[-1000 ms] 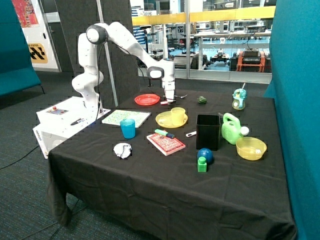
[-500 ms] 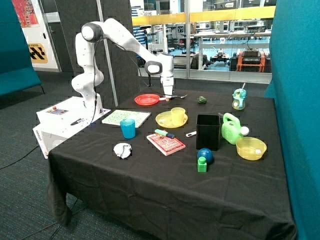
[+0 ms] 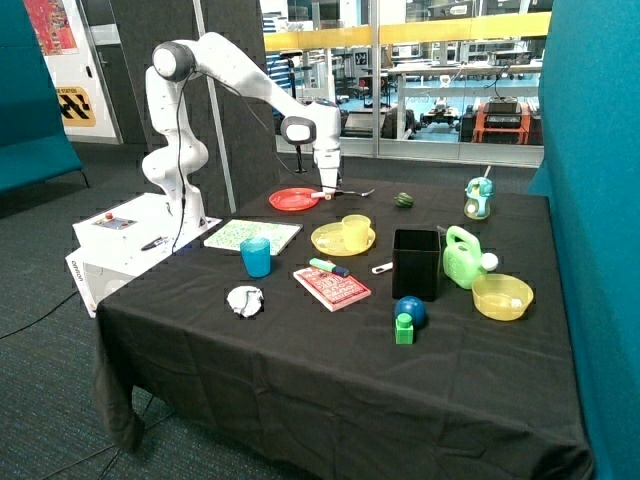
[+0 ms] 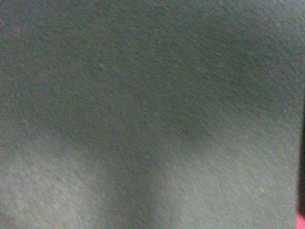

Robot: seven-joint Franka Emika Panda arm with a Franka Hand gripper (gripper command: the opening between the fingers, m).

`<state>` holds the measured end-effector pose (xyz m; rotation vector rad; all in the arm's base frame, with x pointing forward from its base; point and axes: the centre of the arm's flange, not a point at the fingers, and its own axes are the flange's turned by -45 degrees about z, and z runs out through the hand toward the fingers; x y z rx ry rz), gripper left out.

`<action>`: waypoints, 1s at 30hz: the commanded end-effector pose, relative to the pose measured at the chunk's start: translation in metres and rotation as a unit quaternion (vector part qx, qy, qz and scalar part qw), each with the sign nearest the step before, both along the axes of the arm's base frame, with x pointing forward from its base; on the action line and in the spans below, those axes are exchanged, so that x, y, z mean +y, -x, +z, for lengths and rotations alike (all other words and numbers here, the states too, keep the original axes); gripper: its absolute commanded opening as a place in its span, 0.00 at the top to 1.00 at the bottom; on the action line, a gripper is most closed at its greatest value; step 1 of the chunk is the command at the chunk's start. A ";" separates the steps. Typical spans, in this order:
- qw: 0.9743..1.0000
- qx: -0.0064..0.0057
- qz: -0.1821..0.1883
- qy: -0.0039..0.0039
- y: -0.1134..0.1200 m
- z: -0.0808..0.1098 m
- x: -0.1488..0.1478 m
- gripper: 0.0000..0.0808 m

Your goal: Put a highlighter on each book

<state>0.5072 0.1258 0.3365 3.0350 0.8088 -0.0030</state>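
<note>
On the red patterned book, near the middle of the bench, a green highlighter already lies across the far corner of the cover, so that half of the task looks done. At about ten o'clock from it, past the blue cup, lies the larger white book with the green speckled pattern, and its cover is bare; this one still wants a highlighter.

At roughly twelve o'clock from the red book, beyond the yellow plate with its yellow cup, the gripper hangs just above the bench beside the red plate. A slim pale object with a pinkish end shows at its tip, lying roughly level; it may be the second highlighter, and the gripper seems to be carrying it, though whether the fingers are closed on it cannot be told. The wrist view gives only dark cloth with a sliver of pink at its edge.

From the gripper the speckled book lies at about seven o'clock, near, with the red plate between. My judgement is that the coming move is a short carry that way.
</note>
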 end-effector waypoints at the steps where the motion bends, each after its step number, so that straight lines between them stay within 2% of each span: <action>1: 1.000 -0.001 -0.012 -0.001 0.009 0.007 -0.023 1.00; 19: 0.999 -0.001 -0.043 -0.001 0.024 0.010 -0.081 1.00; 30: 0.998 -0.001 -0.060 -0.001 0.051 0.001 -0.111 1.00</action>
